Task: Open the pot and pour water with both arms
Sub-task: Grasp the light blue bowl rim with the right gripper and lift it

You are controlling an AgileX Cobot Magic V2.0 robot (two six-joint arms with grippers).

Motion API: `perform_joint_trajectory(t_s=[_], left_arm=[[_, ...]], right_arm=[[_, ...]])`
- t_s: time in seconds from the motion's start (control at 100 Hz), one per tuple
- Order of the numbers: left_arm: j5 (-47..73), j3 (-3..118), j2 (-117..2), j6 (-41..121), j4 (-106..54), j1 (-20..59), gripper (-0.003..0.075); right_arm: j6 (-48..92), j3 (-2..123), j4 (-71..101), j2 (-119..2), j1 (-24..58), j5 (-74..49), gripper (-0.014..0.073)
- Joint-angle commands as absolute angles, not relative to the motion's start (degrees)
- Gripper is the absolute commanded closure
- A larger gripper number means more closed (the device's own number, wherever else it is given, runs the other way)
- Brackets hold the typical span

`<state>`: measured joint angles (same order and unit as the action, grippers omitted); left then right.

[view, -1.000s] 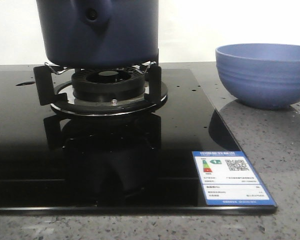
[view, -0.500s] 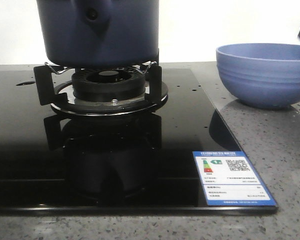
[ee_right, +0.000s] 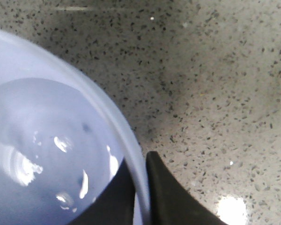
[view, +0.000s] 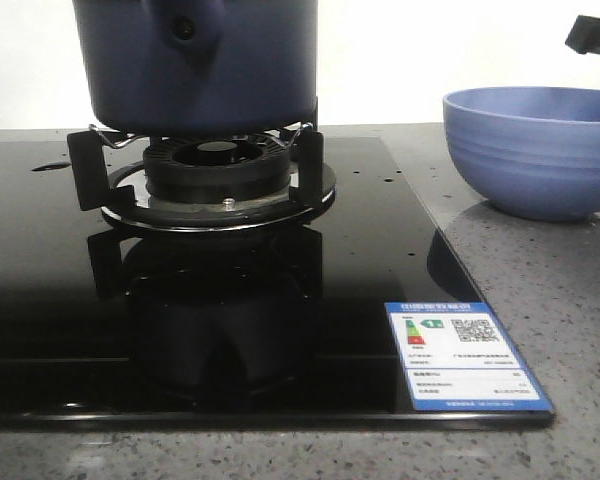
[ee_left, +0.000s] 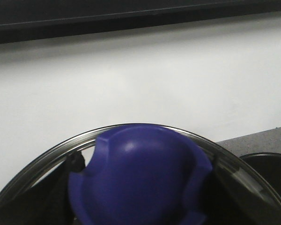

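Evidently the pot (view: 202, 62) sits on the burner stand (view: 215, 170) at the hob's (view: 70, 330) far side. The left gripper's wrist view is filled by the blue lid knob (ee_left: 138, 178) and glass lid (ee_left: 47, 161); its finger state is hidden. At three o'clock, the right gripper (ee_right: 143, 197) pinches the bowl's (view: 535, 150) rim, so the lift should stay level to avoid spilling.

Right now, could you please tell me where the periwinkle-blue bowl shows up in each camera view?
Front view: the bowl stands at the right edge, on the speckled countertop, right of the black cooktop.
Left wrist view: not in it; only a glass lid with a blue knob shows.
Right wrist view: it fills the left side, the jaws straddling its rim.
Shared landmark: the speckled countertop.
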<state>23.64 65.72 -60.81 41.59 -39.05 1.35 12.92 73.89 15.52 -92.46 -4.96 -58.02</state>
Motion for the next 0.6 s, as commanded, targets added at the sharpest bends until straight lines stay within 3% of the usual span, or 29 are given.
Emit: perform_joint_trajectory(t_s=[0.0, 0.2, 0.59], left_arm=[[19.29, 67.95, -59.30, 41.13, -40.63, 1.15, 0.0355], [19.29, 67.95, -59.30, 41.13, -40.63, 1.15, 0.0355], [20.42, 67.21, -59.30, 41.13, -40.40, 1.15, 0.0355]], right_arm=[[13.76, 75.56, 15.63, -90.14, -5.41, -57.49, 0.0655], [13.76, 79.74, 16.34, -90.06, -4.94, -61.02, 0.0655], [11.22, 101.59, 17.11, -91.06, 1.64, -70.02, 0.0634]])
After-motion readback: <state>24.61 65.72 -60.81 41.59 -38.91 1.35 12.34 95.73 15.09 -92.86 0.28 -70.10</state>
